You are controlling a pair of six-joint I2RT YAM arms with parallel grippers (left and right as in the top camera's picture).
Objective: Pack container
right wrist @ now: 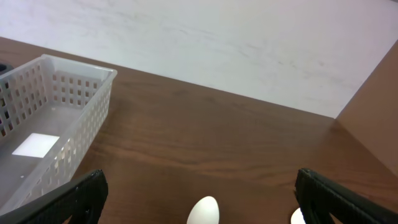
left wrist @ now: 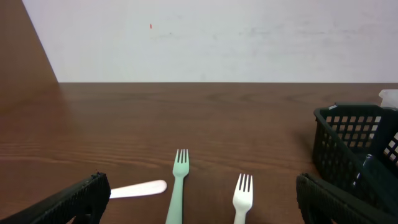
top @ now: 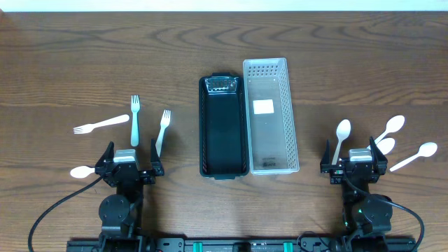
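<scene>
A black basket (top: 222,126) and a clear white basket (top: 271,115) stand side by side mid-table. Left of them lie a white fork (top: 101,125), a green fork (top: 134,119) and another white fork (top: 162,129), with a white spoon (top: 82,171) nearer me. Several white spoons lie at the right, one (top: 341,140) closest to the baskets. My left gripper (top: 131,157) is open and empty on the near side of the forks; the left wrist view shows its jaws (left wrist: 202,190) wide around the green fork (left wrist: 179,186) and white fork (left wrist: 242,196). My right gripper (top: 354,157) is open and empty (right wrist: 199,186), a spoon bowl (right wrist: 204,211) between its jaws.
The black basket's corner (left wrist: 354,149) stands at the right of the left wrist view. The white basket (right wrist: 56,124), with a white label inside, stands at the left of the right wrist view. A pale wall lies beyond the table's far edge.
</scene>
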